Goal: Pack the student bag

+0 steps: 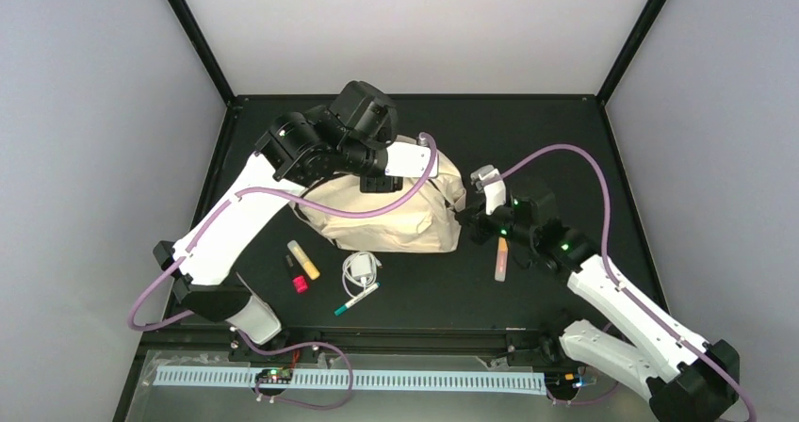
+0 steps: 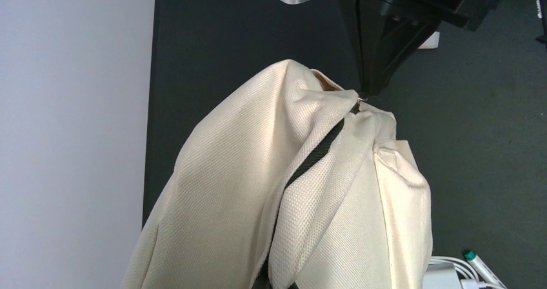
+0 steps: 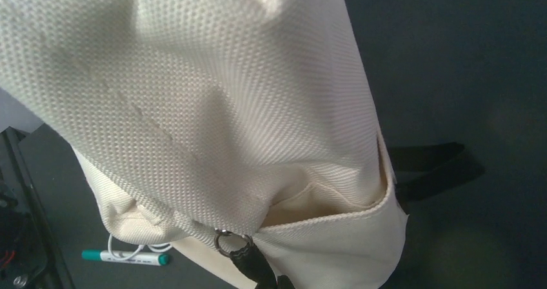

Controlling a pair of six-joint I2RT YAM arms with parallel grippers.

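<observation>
Frankly, marker (image 1: 358, 300) print near student bag (image 1: 396, 234) is illegible.

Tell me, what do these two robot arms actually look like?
Both the left arm and right arm have smooth white shells with chunky black joints. A thin purple cable loops loosely along each. Small green lights glow on the right arm's wrist. The left fingers are black and tapered.

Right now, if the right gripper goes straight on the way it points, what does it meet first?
The student bag: its cream fabric fills the right wrist view straight ahead. From above, the right gripper sits at the bag's end, possibly touching it; depth is unclear.
</observation>
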